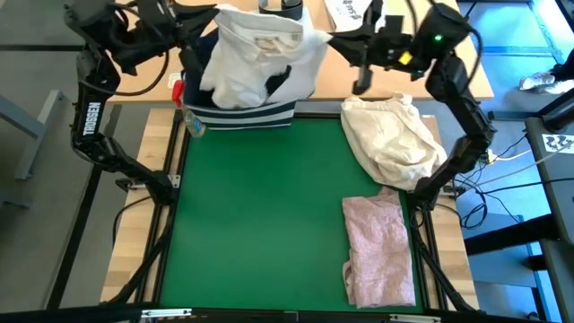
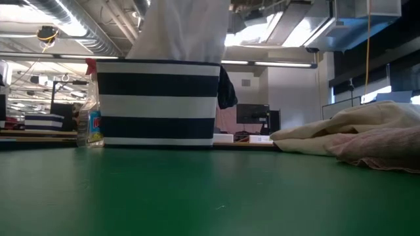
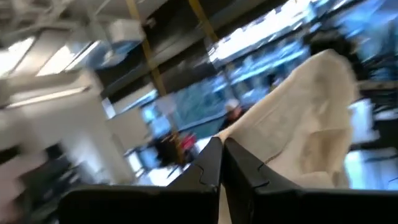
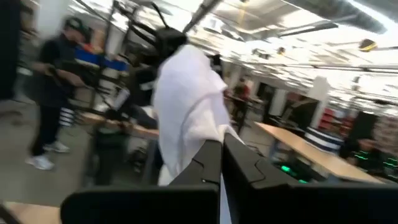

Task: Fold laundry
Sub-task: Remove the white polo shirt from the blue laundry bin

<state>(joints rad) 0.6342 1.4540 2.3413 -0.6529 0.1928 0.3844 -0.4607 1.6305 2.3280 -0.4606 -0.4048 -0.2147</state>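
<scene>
White shirt [image 1: 256,54] hanging lengthwise between both shut pincers.

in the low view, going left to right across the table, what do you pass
spray bottle → navy striped bin with white shirt rising out of it → cream-beige cloth bundle → pale pink top

White shirt [image 1: 256,49] lifted above bin; pale pink top [image 1: 379,251] folded flat, near-right.
</scene>
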